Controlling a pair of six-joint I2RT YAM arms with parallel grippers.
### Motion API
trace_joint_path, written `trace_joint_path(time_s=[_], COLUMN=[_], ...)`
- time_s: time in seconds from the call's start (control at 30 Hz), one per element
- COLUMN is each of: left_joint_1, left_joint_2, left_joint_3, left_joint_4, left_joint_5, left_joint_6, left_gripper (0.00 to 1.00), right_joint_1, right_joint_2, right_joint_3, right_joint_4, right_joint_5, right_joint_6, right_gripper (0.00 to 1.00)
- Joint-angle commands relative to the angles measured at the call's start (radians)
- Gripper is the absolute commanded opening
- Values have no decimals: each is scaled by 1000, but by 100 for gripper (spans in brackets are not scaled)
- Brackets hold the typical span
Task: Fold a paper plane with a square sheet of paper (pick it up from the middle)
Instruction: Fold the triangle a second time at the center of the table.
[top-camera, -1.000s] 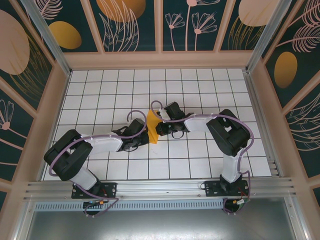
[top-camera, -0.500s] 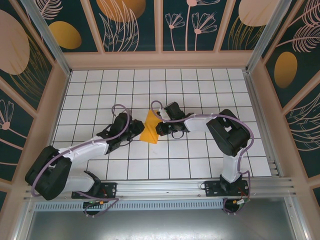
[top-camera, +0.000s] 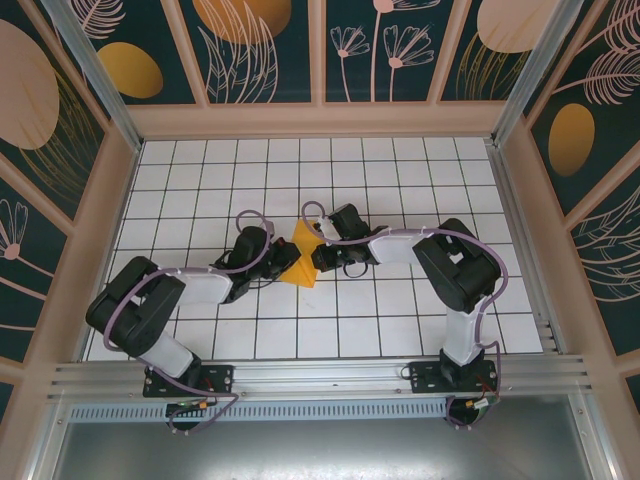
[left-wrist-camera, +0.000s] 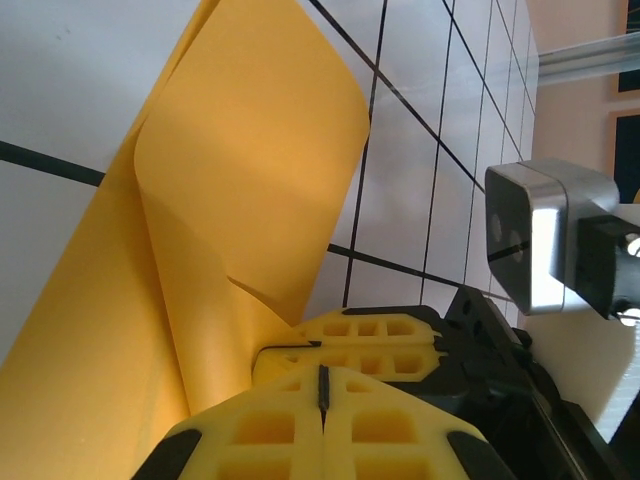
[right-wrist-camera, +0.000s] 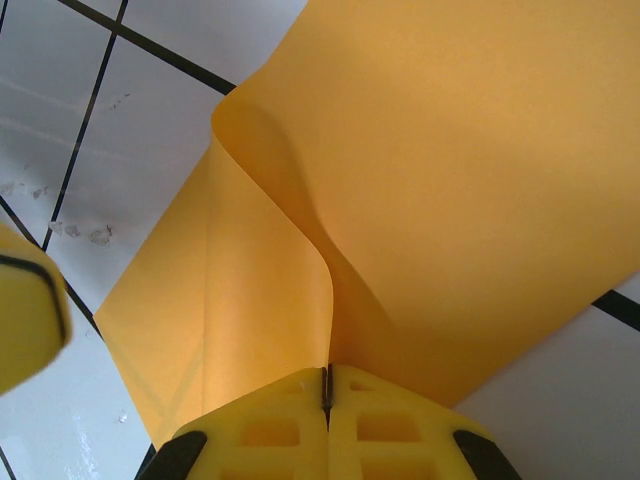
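Paper (right-wrist-camera: 450, 150), right pincer (right-wrist-camera: 327, 375) clamping, left pincer (left-wrist-camera: 322, 372) alongside

We're looking down into a robot lab cell here, no home or kitchen; a boxed-in counter (top-camera: 400, 170) lies below us, tiled in a white grid with black lines; walls (top-camera: 255, 50) close it on three sides, dark teal panels printed with pale flowers and orange discs, set in pinkish frames; an aluminium rail (top-camera: 320, 372) runs along the near edge; the left arm (top-camera: 205, 287) and the right arm (top-camera: 455, 262) are bolted there side by side; a perforated metal strip (top-camera: 300, 412) sits just below the rail.
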Motion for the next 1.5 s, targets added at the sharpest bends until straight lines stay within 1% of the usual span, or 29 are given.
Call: trace_joint_path(time_s=[0.0,0.4,0.5,0.67,0.77,0.87,1.07,1.13,1.2,1.23,1.27,1.37,1.47], left_joint_1=[2,3,3,2,3,2,2,3,1,1,2,3,2], left_joint_2=[40,138,180,203,200,196,196,197,194,194,191,191,194], left_joint_3=[35,64,65,48,35,37,40,41,39,37,36,35,40], left_joint_4=[52,10,14,-13,-22,-30,-32,-28,-25,-23,-23,-28,-26], left_joint_5=[24,-3,-5,-26,-39,-40,-34,-29,-31,-28,-29,-31,-28], left_joint_6=[-9,37,39,21,16,22,29,29,28,27,28,30,30], left_gripper=[6,6,5,4,5,4,4,4,4,4,5,5,5], right_joint_1=[-6,-6,-6,-8,-11,-21,-39,-38,-35,-30,-21,12,42], right_joint_2=[36,40,43,41,33,-6,-178,-220,-251,-254,-253,-229,-179], right_joint_3=[-23,-29,-25,-18,-4,6,-31,-60,-101,-113,-122,-126,-90], right_joint_4=[-7,-3,-3,-3,-11,-12,-18,-4,50,80,102,137,98], right_joint_5=[41,35,36,37,38,39,89,79,3,-34,-55,-92,-95], right_joint_6=[-6,-2,-2,5,19,51,125,161,215,241,270,312,327], right_gripper=[6,6,6,7,11,17,34,35,34,32,26,14,6])
